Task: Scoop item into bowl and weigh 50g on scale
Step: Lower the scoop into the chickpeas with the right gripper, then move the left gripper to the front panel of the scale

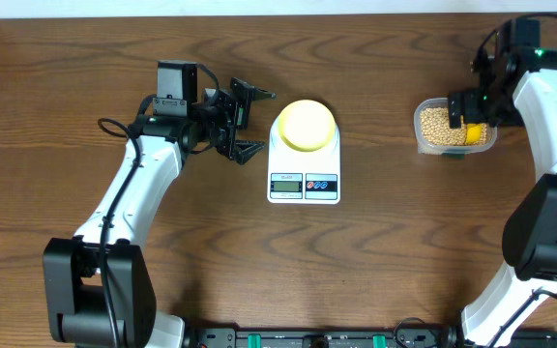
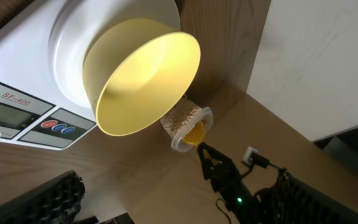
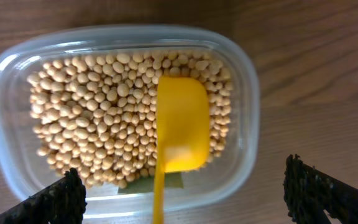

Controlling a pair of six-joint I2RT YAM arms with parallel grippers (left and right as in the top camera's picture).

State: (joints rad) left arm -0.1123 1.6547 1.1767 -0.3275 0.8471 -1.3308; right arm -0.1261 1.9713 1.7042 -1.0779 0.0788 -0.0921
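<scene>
As scoop [image 3: 182, 124] lay on the beans [image 3: 98, 118], both sets of jaws stood spread

While the right gripper [image 3: 191, 198] hovered over the clear tub [image 3: 244, 81], jaws wide, we saw the scoop lying on the beans, apparently touching neither finger. The left gripper [image 1: 252, 123], also spread, sat beside the scale [image 1: 304, 184] carrying the pale bowl [image 1: 305, 125]

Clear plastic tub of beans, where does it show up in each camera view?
Overhead: clear rectangular plastic tub, right of the white scale.
Left wrist: tub small, centre, just below the pale yellow round bowl.
Right wrist: tub fills the picture.
Shared landmark: the yellow long-handled scoop lying in it.
</scene>
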